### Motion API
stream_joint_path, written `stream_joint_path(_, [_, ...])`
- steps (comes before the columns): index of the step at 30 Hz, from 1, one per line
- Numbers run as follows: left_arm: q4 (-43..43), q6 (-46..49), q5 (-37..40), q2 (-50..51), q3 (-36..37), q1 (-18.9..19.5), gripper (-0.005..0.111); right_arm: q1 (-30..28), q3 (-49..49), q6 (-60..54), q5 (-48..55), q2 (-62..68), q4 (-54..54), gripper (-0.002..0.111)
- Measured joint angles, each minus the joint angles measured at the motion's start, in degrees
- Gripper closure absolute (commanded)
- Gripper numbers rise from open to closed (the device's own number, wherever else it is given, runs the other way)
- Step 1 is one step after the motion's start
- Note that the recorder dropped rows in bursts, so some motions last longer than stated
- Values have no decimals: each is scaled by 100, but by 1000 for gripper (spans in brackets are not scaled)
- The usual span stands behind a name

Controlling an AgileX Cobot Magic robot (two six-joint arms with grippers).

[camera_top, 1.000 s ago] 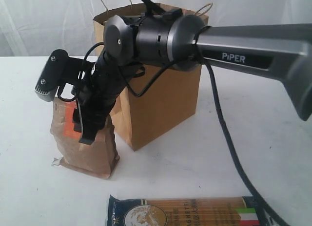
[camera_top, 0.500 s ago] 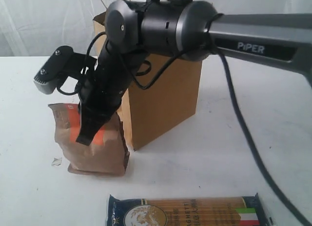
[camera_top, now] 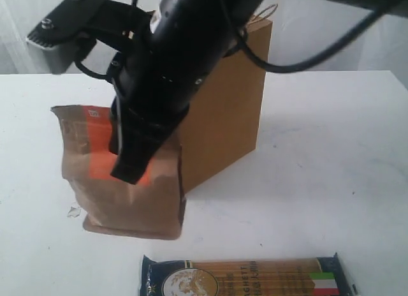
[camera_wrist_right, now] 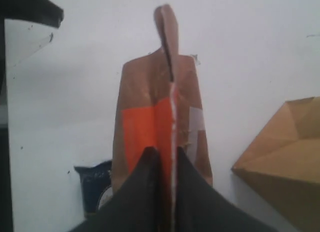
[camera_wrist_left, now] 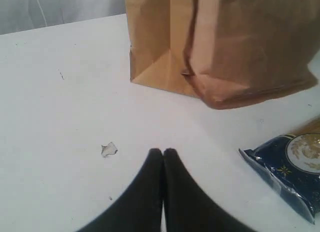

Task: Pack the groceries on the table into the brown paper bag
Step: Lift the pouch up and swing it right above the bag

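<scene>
Surface: the table (camera_top: 331,181) is running flat and white across the whole scene, faintly scuffed. A small white chip (camera_wrist_left: 108,149) is lying on it near the left gripper.
Room: pale white drapery (camera_top: 38,34) is hanging behind the table's far edge.
Kraft pouch: the kraft pouch (camera_top: 102,200) is being held upright just beside the brown paper bag, on the left in the exterior view. It is showing creased brown paper, an orange label on its front and a flattened top edge. Its base is lifted clear of the table.
Bag: the brown paper bag (camera_top: 223,117) is standing upright behind the pouch, with a cord handle showing at the top.
Spaghetti: the spaghetti pack (camera_top: 255,280) is lying flat at the near edge, showing dark blue ends and an Italian flag stripe.
Right gripper: the right gripper (camera_wrist_right: 165,153) is pinching the pouch's upper part at the orange label, both fingers on the front face, gripping a fold of it.
Left gripper: the left gripper (camera_wrist_left: 163,152) is hovering well above bare table, fingers pressed together, holding nothing.
</scene>
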Motion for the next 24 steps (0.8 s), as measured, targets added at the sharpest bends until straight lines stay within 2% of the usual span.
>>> stream_joint_path(9, [0,0,0,0,0,0,107,0,1813,373,-474,-1731,-435,108])
stream_joint_path(14, [0,0,0,0,0,0,107,0,2315,1303,-583,-2605,-1777,108])
stream_joint_path(19, [0,0,0,0,0,0,107,0,2414,2320,-610,-3207,-3096,108])
stream_joint_path(24, [0,0,0,0,0,0,107,-309,2414,3238,-651,-3510,-4207,108])
